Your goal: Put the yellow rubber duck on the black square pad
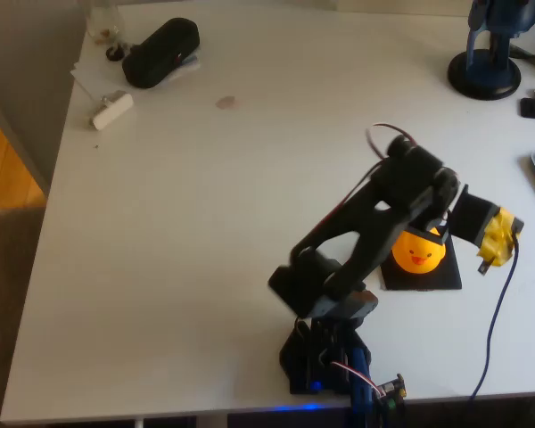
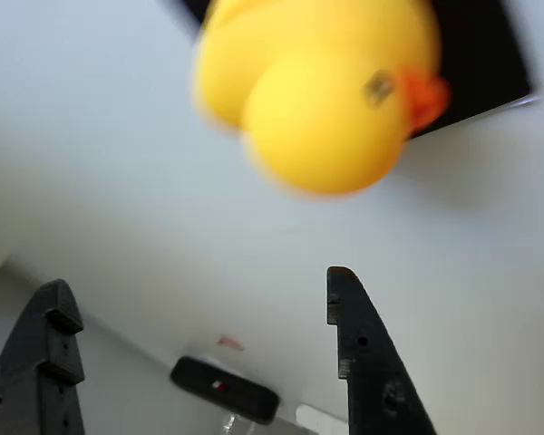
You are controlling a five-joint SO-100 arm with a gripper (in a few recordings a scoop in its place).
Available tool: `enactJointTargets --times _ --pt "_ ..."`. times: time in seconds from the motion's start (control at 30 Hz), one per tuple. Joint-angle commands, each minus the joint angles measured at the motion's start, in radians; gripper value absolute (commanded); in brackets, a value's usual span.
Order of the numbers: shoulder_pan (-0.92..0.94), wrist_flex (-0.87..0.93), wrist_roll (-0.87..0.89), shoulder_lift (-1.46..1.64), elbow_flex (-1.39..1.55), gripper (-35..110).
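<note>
The yellow rubber duck [image 1: 419, 252] sits on the black square pad [image 1: 428, 281] at the lower right of the table in the overhead view, its beak facing the table's front edge. The black arm reaches over it and covers its upper part. In the wrist view the duck [image 2: 322, 91] is large and blurred at the top, with the pad [image 2: 490, 54] behind it. My gripper [image 2: 198, 277] is open. Its two black fingers [image 2: 358, 344] stand apart from the duck, with nothing between them.
A dark oblong pouch [image 1: 160, 52] lies at the far left on white paper, and is also seen between the fingers as the pouch [image 2: 225, 388]. A small white block [image 1: 112, 109] lies near it. A blue stand [image 1: 486, 67] is at the far right, the arm's base [image 1: 325, 357] at the front edge.
</note>
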Motion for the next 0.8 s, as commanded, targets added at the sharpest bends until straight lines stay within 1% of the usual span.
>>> enactJointTargets --times 0.0,0.13,0.2,0.4,0.67,0.77 --pt "-0.005 0.006 -0.008 0.156 -0.018 32" --pt "-0.011 0.006 -0.006 0.244 -0.018 32" --pt "-0.061 0.006 -0.006 0.25 -0.02 32" --pt "-0.396 0.011 0.005 0.252 -0.018 32" --pt "-0.842 0.002 0.247 0.244 -0.018 32" --pt "-0.954 -0.005 0.264 0.252 -0.014 32"
